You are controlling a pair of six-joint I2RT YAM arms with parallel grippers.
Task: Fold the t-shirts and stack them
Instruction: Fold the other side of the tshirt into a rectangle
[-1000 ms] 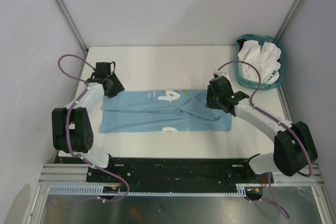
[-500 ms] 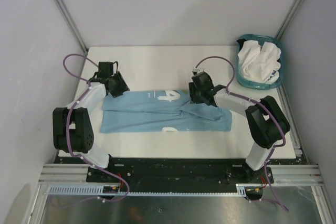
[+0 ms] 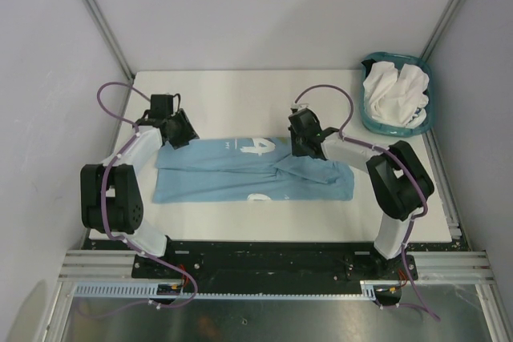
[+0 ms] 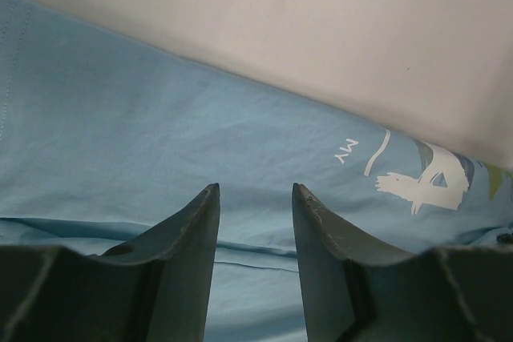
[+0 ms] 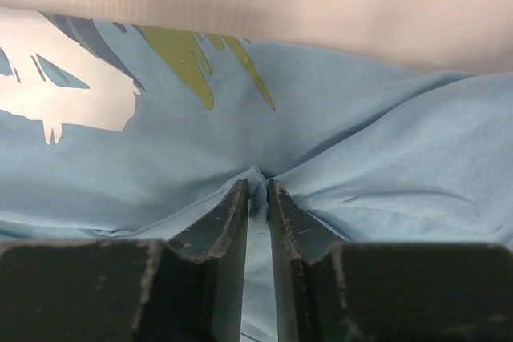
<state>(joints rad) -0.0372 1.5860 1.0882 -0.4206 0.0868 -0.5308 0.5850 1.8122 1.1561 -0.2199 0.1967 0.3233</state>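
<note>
Right claw (image 5: pixel 256 188) is pinching a fold of the one light blue t-shirt (image 3: pixel 224 178), left claw (image 4: pixel 255 191) gaping half-open over its far-left corner, one teal basket (image 3: pixel 383 58) of white t-shirts (image 3: pixel 393 90) sitting beyond its right end.

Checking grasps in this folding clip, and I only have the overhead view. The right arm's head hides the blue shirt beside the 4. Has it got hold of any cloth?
Observer: Yes. In the right wrist view the right gripper is nearly closed, with a small ridge of the blue shirt pinched in it.
Operator: And the left one, at the shirt's far left corner?
Observer: The left gripper is open in its own view, and no cloth sits between its fingers.
Operator: Anything in the print I can't make out from above?
Observer: Yellow-green streaks run beside the white print.
</note>
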